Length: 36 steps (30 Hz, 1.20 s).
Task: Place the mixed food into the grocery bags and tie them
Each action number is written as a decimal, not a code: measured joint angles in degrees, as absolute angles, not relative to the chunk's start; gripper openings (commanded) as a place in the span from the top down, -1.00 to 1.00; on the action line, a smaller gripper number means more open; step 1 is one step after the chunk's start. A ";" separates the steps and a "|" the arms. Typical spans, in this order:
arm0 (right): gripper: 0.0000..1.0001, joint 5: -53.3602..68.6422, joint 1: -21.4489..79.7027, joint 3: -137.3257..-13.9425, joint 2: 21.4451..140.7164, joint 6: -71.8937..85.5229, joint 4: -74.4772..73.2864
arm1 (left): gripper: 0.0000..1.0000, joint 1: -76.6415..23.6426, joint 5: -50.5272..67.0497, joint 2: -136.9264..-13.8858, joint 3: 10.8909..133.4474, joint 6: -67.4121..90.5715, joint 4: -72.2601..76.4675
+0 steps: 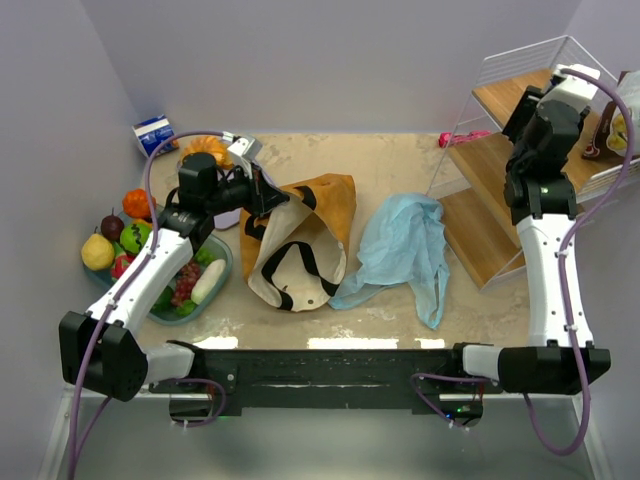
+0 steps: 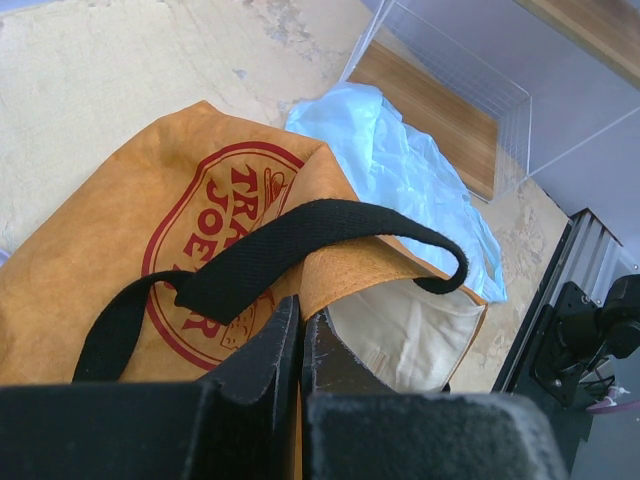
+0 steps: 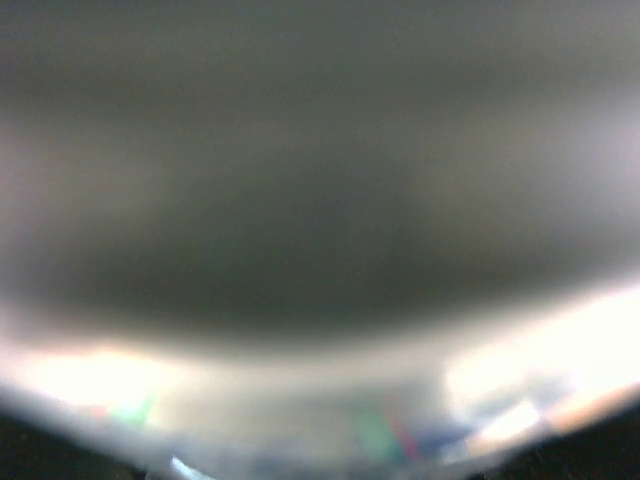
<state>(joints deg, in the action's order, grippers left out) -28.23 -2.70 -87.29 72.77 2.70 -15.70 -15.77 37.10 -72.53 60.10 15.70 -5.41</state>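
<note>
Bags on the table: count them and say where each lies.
2. The tan tote lies at the middle of the table, open mouth toward the near edge; the light-blue plastic bag lies crumpled beside it on the right. No other shows.

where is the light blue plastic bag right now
In the top view the light-blue plastic bag lies crumpled on the table, right of centre, between the tan tote and the wooden shelf.

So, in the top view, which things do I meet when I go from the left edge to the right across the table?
Pear → tub → tote → blue bag → shelf.
</note>
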 measured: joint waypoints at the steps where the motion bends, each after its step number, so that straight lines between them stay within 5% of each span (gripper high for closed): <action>1: 1.00 -27.73 -2.70 -87.50 72.97 2.63 -15.77 | 1.00 -15.77 37.12 -72.53 60.10 15.70 -5.43; 28: 1.00 -0.93 -2.20 -100.29 74.04 3.14 -30.50 | 1.00 -15.77 37.19 -72.53 59.33 15.81 -5.19; 36: 1.00 4.56 10.61 -100.36 72.79 3.95 -30.79 | 1.00 -15.77 39.07 -72.71 59.13 17.02 -4.23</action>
